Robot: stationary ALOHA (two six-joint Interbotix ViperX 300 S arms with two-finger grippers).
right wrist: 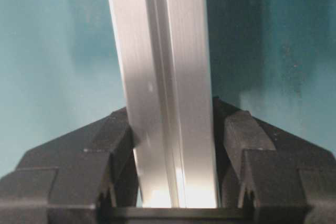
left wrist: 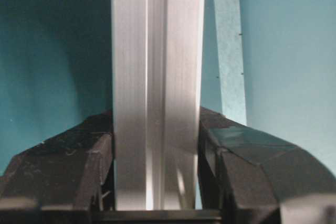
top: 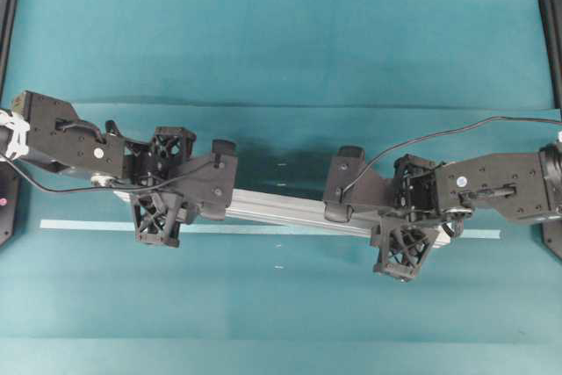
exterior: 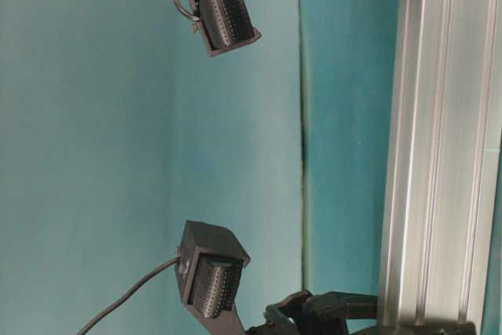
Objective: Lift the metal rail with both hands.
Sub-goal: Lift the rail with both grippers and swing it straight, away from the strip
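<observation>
Nearest the left wrist lens: black fingers (left wrist: pixel 58 171) of the left gripper (left wrist: pixel 156 182) pressed against both sides of the metal rail (left wrist: pixel 156 77), jaws pinching it; pale tape strip (left wrist: pixel 228 51) just beside, flat on the teal surface (left wrist: pixel 294 51). In the right wrist view, much the same: right gripper (right wrist: pixel 176 177) with fingers (right wrist: pixel 278 166) hard against the rail's flanks, jaws closed on it. From overhead, rail (top: pixel 281 208) lying across the middle of the surface (top: pixel 281 41), slightly slanted over the tape strip (top: pixel 88 225), left gripper (top: pixel 162 191) clamped near one end, right gripper (top: pixel 408 217) near the other. At table level, a long stretch of rail (exterior: pixel 439 147), two dark wrist cameras hanging beside it and part of a black gripper at the rail; whether clear of the surface yet, cannot tell. Judged so: reaching and gripping done on both ends, lift itself apparently not begun or barely so; left to do, raising both ends together and level.
</observation>
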